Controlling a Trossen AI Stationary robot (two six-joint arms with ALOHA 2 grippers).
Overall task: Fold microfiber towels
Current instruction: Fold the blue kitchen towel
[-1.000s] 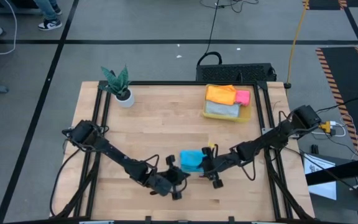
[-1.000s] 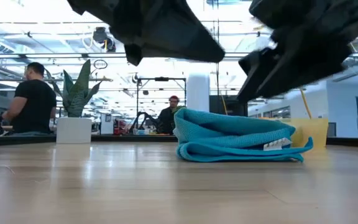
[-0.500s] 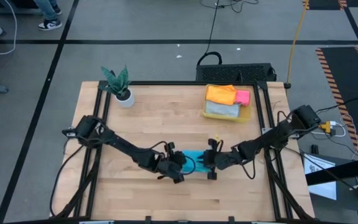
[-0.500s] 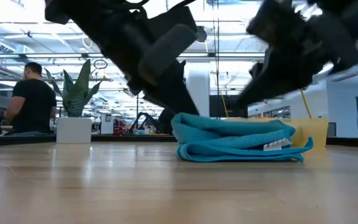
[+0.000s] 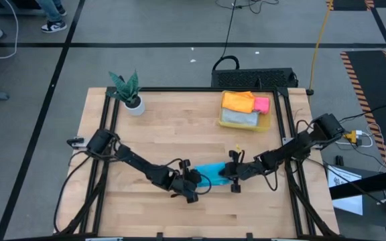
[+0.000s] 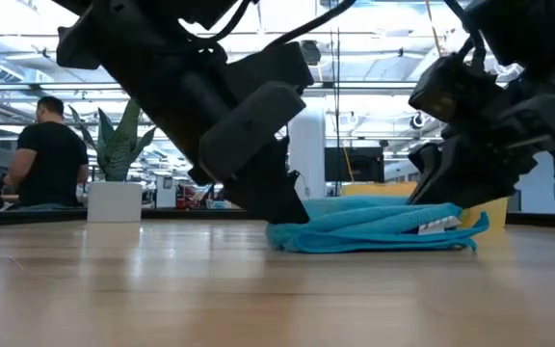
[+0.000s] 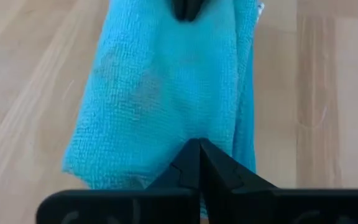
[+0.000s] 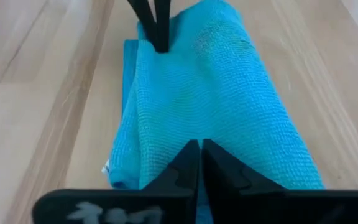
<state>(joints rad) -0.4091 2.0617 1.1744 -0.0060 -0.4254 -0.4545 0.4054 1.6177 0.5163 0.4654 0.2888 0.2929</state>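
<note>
Bright blue microfiber towel, folded into a soft thick bundle, lies on the light wooden table toward six o'clock of its centre, with a small white label showing at one edge in the low view. Both dark arms meet over it. The left gripper sits at the towel's nine o'clock end, its two fingers pressed together with their tips on the cloth; whether any fabric is caught between them I cannot tell. The right gripper sits at the three o'clock end, its fingers likewise drawn together against the towel, and again a pinch of fabric cannot be made out.

At about one o'clock on the table stands a translucent yellow plastic bin holding the orange towel, the pink towel and the grey towel. A small green plant in a white pot stands at eleven o'clock. Beyond the table, a person in a black shirt faces away.
</note>
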